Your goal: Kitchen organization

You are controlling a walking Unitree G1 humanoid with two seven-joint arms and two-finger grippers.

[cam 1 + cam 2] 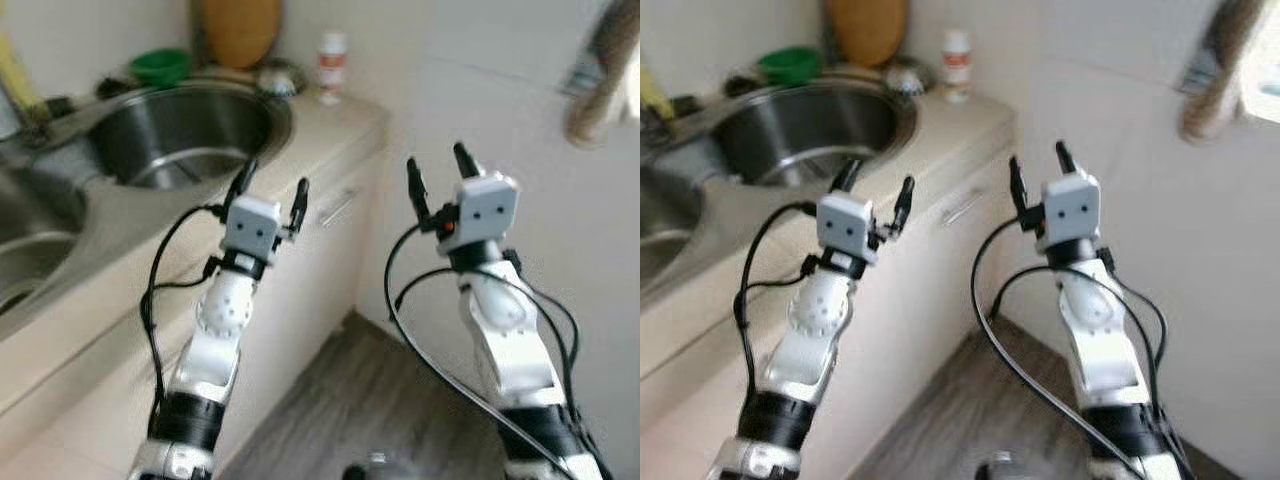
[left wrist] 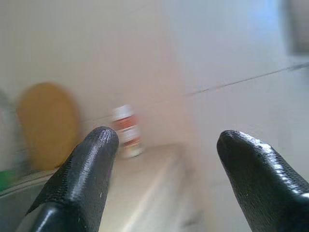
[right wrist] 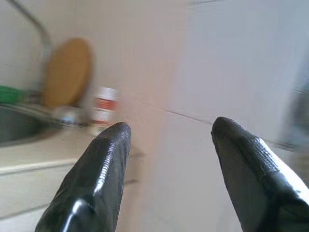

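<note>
Steel sink (image 1: 190,135) lies beyond left end effector (image 1: 271,190).

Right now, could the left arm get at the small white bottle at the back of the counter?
Probably not yet: the bottle stands well beyond the open left gripper, though the counter between looks free.

two silver-white arms showing rounded glossy shells, black bands ringing forearms lower down. left gripper (image 1: 271,189) and right gripper (image 1: 440,171) each carrying pale boxy wrist housing with two small dark dots, two long black textured fingers (image 2: 82,179) tapering to rounded tips. black cables looping beside each arm.
</note>
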